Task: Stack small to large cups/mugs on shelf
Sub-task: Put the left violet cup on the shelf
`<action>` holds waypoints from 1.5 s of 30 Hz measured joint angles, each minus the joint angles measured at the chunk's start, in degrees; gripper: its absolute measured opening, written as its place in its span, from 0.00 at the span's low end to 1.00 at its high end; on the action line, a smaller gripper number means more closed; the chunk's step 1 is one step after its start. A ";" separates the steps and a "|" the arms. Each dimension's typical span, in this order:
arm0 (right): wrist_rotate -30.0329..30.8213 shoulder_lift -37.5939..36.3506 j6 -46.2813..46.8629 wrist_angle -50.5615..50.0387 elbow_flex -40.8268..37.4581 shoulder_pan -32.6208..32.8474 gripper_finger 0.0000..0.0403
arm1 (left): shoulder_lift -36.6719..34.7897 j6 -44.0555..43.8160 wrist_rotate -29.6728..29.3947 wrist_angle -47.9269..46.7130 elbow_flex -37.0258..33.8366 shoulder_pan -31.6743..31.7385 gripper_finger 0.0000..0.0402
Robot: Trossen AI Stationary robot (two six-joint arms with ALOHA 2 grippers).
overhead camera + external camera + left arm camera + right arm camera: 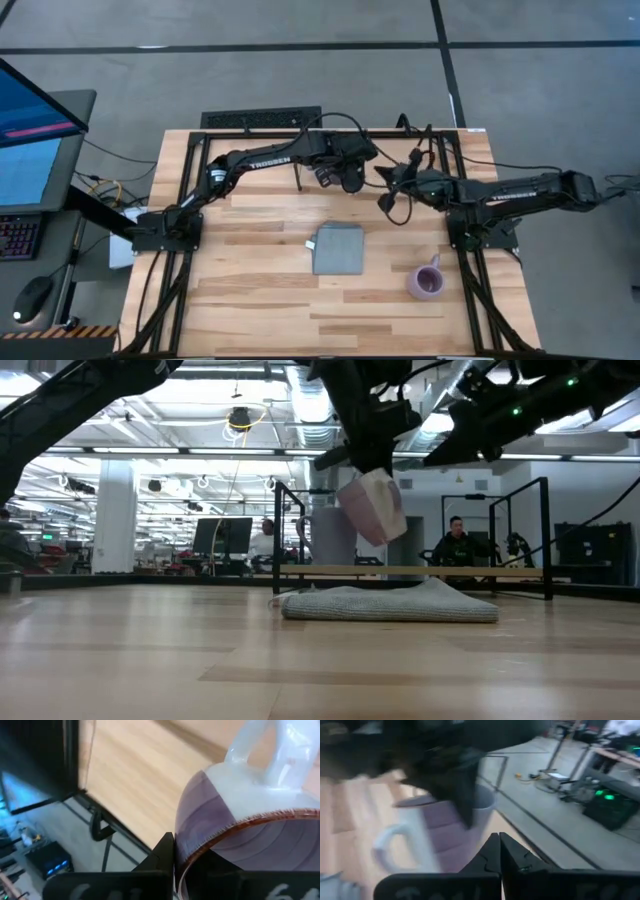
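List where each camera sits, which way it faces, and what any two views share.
High: overhead, straight down on the tabletop; both arms, a purple mug and a grey-blue cloth.
Low: table height, level towards the shelf.
Left wrist: over the left claw, shut on a held purple mug.
Right wrist: past the shut right claw.
Shared: right wrist and low views also show the held mug.
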 joint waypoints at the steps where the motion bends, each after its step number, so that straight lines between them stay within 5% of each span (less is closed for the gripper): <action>1: 1.20 -0.73 -0.30 -0.65 0.00 0.00 0.03 | 0.00 0.06 0.17 -0.59 0.00 -0.27 0.01; 9: 9.71 -5.79 -1.96 -5.12 0.00 -0.31 0.03 | 0.00 0.85 -0.02 -8.65 0.07 -3.45 0.01; 26: 9.11 -7.84 1.60 -11.04 0.00 -4.40 0.04 | -0.66 2.54 9.13 -12.37 -0.04 -6.61 0.01; 45: 7.07 -7.84 4.16 -12.26 0.00 -1.75 0.04 | 5.28 2.69 5.57 -12.52 -0.17 -5.64 0.01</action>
